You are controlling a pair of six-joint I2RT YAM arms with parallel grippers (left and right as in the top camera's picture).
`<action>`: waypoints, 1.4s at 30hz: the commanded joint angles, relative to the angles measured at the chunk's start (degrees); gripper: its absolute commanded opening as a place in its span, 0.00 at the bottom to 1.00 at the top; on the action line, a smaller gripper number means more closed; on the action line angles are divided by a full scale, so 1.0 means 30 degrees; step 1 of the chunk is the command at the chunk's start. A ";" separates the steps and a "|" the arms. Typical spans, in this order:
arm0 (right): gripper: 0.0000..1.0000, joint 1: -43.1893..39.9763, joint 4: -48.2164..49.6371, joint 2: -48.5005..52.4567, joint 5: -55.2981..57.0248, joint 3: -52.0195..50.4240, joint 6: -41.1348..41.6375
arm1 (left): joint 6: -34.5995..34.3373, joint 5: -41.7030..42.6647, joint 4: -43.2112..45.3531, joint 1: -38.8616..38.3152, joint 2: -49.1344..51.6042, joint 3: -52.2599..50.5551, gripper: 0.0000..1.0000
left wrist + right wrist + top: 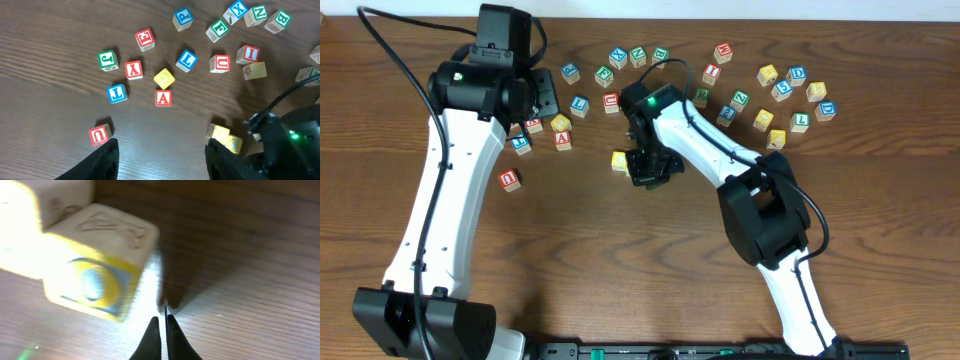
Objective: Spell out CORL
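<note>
While starting the word away from the scattered blocks, sets right gripper, pinched shut and empty, just beside the yellow cubes, probably for nudging them straight; hangs left gripper half-spread, empty

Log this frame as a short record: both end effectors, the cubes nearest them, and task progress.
left end effector: open, empty, above scattered cubes
right end effector: shut, holding nothing, tips low beside a yellow cube
yellow cube: on the table, close against a neighbouring cube
red U cube: apart from the rest, near the left arm
other cubes: scattered loosely along the far side
progress: no four-letter row laid out
</note>
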 commanded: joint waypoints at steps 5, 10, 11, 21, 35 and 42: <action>0.01 0.0976 0.1377 -0.0619 -0.0503 -0.0036 -0.0823 | -0.0175 -0.0044 0.0080 0.0044 -0.0153 0.0131 0.55; 0.01 0.1078 0.1887 -0.0619 -0.0430 -0.0036 -0.1027 | -0.0175 -0.0044 0.0087 0.0044 -0.0146 0.0131 0.55; 0.01 0.1086 0.2025 -0.0605 -0.0277 -0.0036 -0.1202 | -0.0175 -0.0051 0.0087 0.0044 -0.0146 0.0131 0.55; 0.01 0.1348 0.3169 -0.0583 0.1632 -0.0036 -0.1188 | -0.0175 -0.0051 0.0087 0.0044 -0.0153 0.0131 0.55; 0.01 0.0918 0.3104 -0.2259 0.0911 -0.0007 -0.1479 | -0.0175 -0.0051 0.0095 0.0044 -0.0153 0.0131 0.55; 0.01 -0.0539 0.4306 -0.3971 0.1639 -0.0015 -0.1392 | -0.0175 -0.0044 0.0102 0.0044 -0.0153 0.0131 0.55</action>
